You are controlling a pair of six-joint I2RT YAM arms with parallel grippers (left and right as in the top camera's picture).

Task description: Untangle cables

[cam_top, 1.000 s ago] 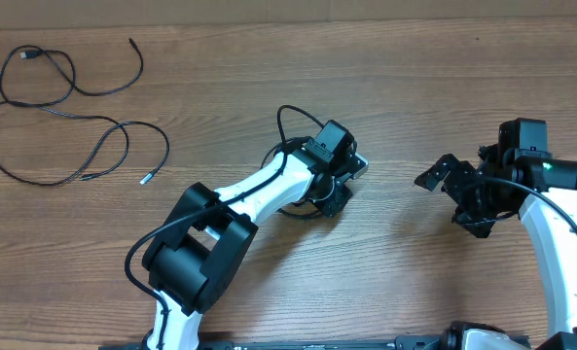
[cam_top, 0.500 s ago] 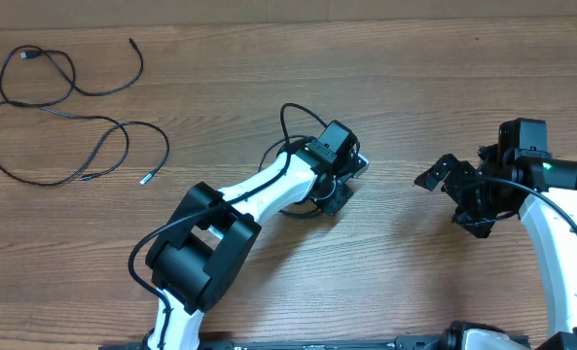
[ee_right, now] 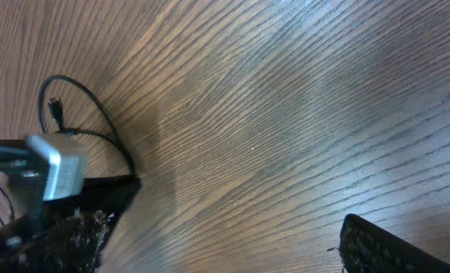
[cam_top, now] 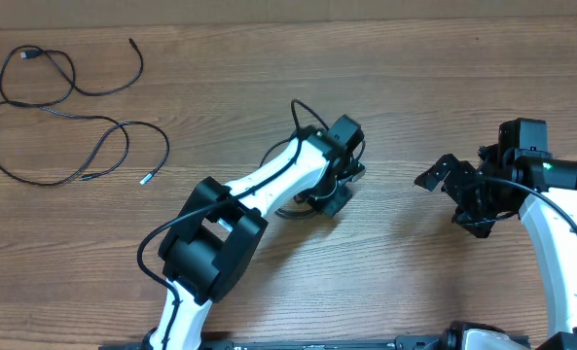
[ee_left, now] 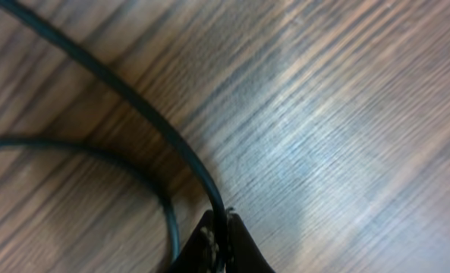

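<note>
My left gripper (ee_left: 221, 241) is clamped on a black cable (ee_left: 133, 102) at the middle of the counter (cam_top: 414, 87). My right gripper (cam_top: 451, 202) is spread wide and empty, and loose cables (cam_top: 64, 122) lie near its far left corner.

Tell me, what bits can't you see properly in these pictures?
Overhead: the left gripper and its arm cover part of the gripped cable.
Left wrist: the pinched cable is blurry and runs off the top edge, so its ends are hidden.
Right wrist: the right gripper shows only finger scraps, cut by the bottom edge.
Overhead: plugs on the laid-out cables are too small to tell apart.
</note>
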